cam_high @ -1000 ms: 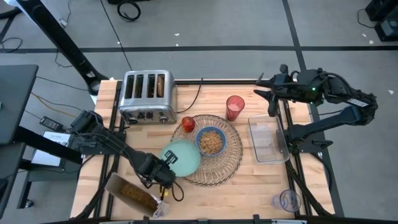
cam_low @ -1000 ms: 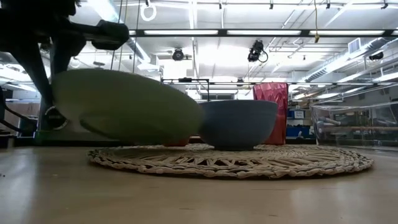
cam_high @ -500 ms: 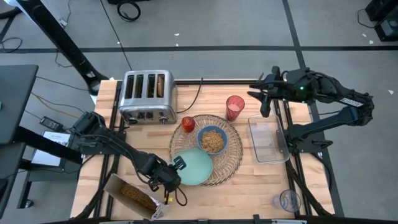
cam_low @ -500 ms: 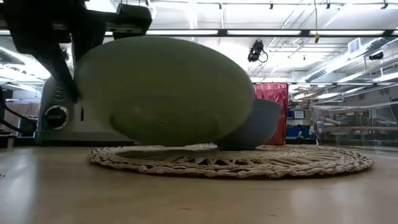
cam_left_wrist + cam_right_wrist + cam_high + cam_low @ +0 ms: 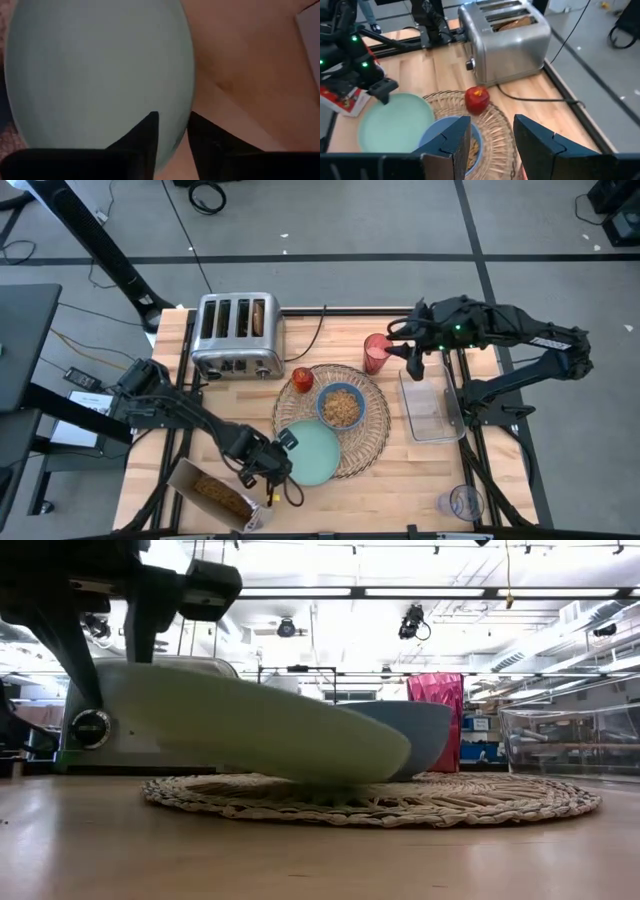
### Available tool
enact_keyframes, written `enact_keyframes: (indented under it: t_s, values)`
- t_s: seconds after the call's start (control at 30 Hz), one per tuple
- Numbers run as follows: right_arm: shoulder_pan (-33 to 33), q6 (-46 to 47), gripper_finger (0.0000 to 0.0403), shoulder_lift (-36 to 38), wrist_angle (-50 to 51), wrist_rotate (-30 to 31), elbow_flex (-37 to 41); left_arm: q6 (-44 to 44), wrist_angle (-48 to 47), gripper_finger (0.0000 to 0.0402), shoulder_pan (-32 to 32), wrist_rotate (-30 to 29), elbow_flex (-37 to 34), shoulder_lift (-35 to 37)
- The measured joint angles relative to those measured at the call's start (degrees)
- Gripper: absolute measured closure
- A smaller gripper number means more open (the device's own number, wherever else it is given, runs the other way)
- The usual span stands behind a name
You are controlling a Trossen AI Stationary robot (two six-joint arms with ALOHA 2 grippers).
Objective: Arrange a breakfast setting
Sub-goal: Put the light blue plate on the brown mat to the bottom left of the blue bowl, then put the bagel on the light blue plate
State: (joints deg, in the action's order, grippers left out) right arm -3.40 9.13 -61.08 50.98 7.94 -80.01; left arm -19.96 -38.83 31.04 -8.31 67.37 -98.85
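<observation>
My left gripper (image 5: 283,448) is opening at the pale green plate (image 5: 314,452), which is over the near-left part of the round wicker placemat (image 5: 368,432). On the mat stand the blue bowl (image 5: 340,407) with cereal and the small red fruit (image 5: 302,379). The translucent red cup (image 5: 377,352) stands on the table beyond the mat. My right gripper (image 5: 411,361) is open and empty, just right of the cup. A toast slice (image 5: 260,315) sticks up from a toaster slot. No spoon shows. My left gripper has the plate's rim (image 5: 176,131) on its left side between its two fingers, one finger (image 5: 145,137) on the plate's upper face and one below. It comes from the table's left. The plate is tilted, edge at the gripper high (image 5: 120,690), opposite edge down at the placemat (image 5: 360,772).
The silver toaster (image 5: 237,332) stands at the far left, its cord running right. A clear plastic tray (image 5: 430,405) lies right of the mat. An open cereal box (image 5: 215,495) lies at the near left, and a clear glass (image 5: 462,502) stands at the near right.
My left gripper has carried the plate toward the table's right and near edges, over the placemat's near-left part. The plate tipped up steeply, then came down flatter, its free edge at the mat. My right gripper has moved left and nearer, toward the red cup.
</observation>
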Motion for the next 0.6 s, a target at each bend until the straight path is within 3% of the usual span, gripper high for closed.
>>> enact_keyframes:
  t_s: [0.33,0.6]
  values:
    - [2.17,1.22,0.0245,-0.03,3.42,-2.09,-0.02,3.51,-8.12,0.0259,-1.67,-0.12,0.0,0.06]
    - [2.51,-2.38,0.0245,1.23,4.17,-2.08,0.0,19.85,-13.89,0.0257,-5.35,0.01,3.48,2.05]
